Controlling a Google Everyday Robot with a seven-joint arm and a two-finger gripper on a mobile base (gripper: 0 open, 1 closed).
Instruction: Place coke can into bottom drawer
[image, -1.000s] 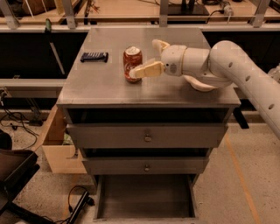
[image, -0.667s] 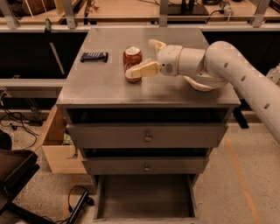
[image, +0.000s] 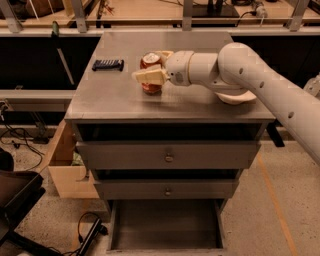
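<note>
The red coke can (image: 149, 61) stands upright on the grey cabinet top (image: 110, 100), left of centre. My gripper (image: 156, 65) reaches in from the right at the can's height and is open. One finger (image: 149, 76) is in front of the can and the other is behind it, so the can sits between them and its middle is hidden. The bottom drawer (image: 165, 222) is pulled out at the cabinet's foot, and its dark flat inside holds nothing.
A small black object (image: 107, 64) lies on the cabinet top at the back left. A white bowl (image: 236, 96) sits under my arm at the right. Two knobbed drawers (image: 169, 157) are shut. A cardboard box (image: 62, 172) and cables lie on the floor to the left.
My gripper has moved left, from beside the can to around it. The can has not moved.
</note>
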